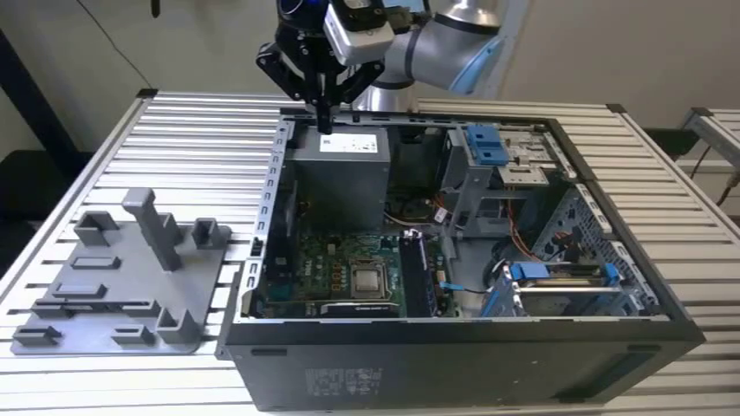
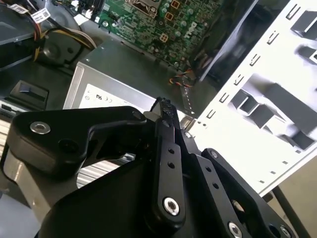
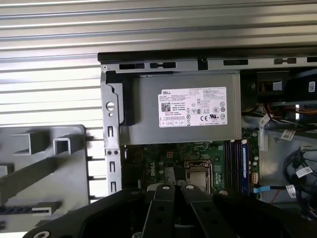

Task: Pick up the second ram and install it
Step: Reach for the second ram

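Observation:
My gripper (image 1: 325,121) hangs over the back edge of the open computer case (image 1: 463,334), above the grey power supply (image 1: 338,173). Its two black fingers (image 2: 166,111) are pressed together, shut, with nothing between them. In the first wrist view the gripper (image 3: 173,191) points toward the green motherboard (image 3: 163,158). At the exterior view's left, a long thin dark strip (image 1: 99,304) lies in a slot of the grey tray (image 1: 173,342), far from the gripper. It looks like the second ram, though I cannot tell for sure.
The memory slots (image 1: 414,270) lie beside the processor socket (image 1: 370,279) on the motherboard. Blue drive brackets (image 1: 486,143) and cables crowd the case at the exterior view's right. Grey posts (image 1: 154,225) rise from the tray. A slatted metal table (image 1: 197,130) carries everything.

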Motion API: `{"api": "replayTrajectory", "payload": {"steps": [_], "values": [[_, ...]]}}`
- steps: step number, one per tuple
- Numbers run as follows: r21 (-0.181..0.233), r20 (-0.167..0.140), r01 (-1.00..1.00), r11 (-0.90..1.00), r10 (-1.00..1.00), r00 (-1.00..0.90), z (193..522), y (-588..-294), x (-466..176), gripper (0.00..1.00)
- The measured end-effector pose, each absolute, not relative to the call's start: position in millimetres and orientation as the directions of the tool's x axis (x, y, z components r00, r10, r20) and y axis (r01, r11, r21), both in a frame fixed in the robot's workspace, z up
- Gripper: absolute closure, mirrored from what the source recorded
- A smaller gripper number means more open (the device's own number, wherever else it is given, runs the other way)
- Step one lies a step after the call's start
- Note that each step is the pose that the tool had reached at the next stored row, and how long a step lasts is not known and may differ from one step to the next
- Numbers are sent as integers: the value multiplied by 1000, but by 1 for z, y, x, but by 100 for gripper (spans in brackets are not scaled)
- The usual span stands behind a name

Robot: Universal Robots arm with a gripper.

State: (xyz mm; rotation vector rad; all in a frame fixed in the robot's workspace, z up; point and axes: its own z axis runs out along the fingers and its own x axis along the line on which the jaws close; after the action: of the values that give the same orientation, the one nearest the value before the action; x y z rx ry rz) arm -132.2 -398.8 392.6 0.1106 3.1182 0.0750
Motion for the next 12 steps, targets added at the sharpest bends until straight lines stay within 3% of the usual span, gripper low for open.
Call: {"api": "replayTrajectory", "payload": {"steps": [12], "values": [[50, -19, 70, 996, 71, -997, 393, -400, -160, 89]]}}
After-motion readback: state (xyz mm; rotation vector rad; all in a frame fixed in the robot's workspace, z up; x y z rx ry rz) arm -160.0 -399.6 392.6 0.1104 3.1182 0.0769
